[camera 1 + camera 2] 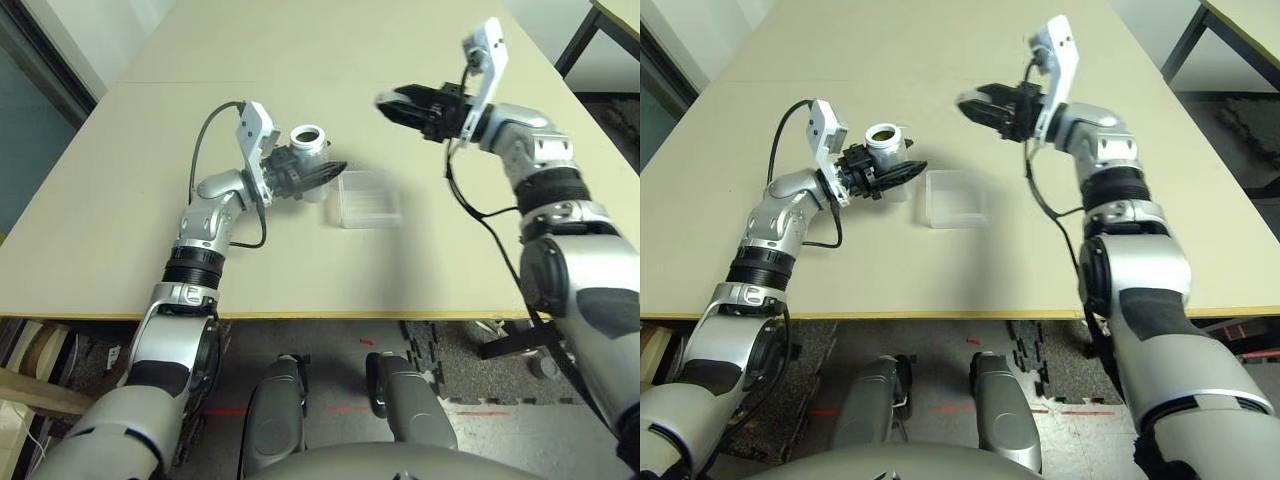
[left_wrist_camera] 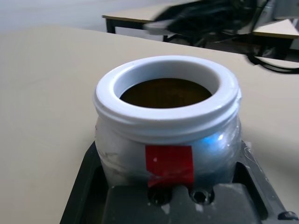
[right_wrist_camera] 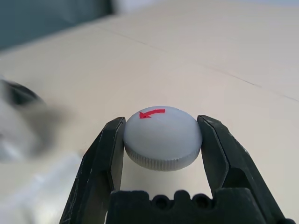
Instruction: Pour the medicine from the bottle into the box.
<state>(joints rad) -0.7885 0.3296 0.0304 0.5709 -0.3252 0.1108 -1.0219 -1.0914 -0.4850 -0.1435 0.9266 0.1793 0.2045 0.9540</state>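
Left fingers [image 1: 318, 180] clamped round the open bottle [image 1: 306, 150], right fingers [image 3: 161, 140] pinching its cap [image 3: 162, 137]. Bottle looks light, rigid, slick, so grip the body below the neck.

Beige table [image 1: 150, 200] bears the clear box [image 1: 369, 198].

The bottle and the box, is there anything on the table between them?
Nothing: in the left eye view the bottle is held up close beside the box, with bare table between.
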